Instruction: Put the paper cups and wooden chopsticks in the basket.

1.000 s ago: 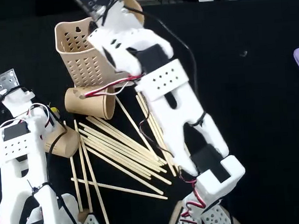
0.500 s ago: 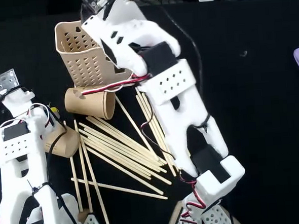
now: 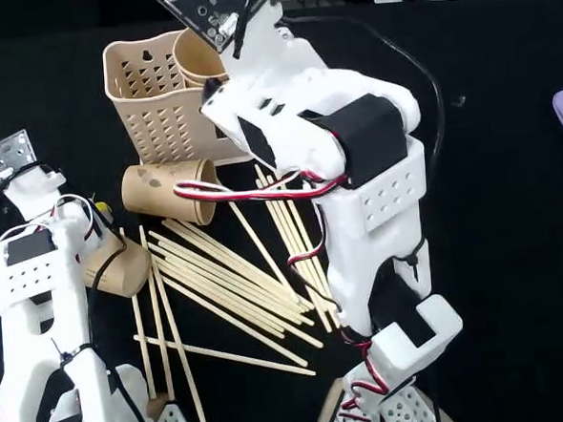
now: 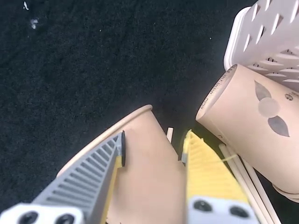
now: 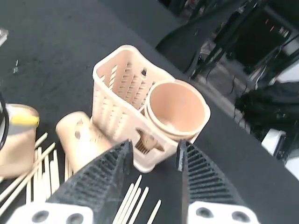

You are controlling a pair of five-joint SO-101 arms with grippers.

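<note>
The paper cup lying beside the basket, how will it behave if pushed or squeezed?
The paper cup lies on its round side, so a push would probably roll it, curving since it tapers. Its thin paper wall looks light and would likely dent under a hard squeeze. The chopsticks beside it might stop the roll.

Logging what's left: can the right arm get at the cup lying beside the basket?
Probably yes. The right gripper hangs open above the basket, and the lying cup beside it has nothing on top.
</note>
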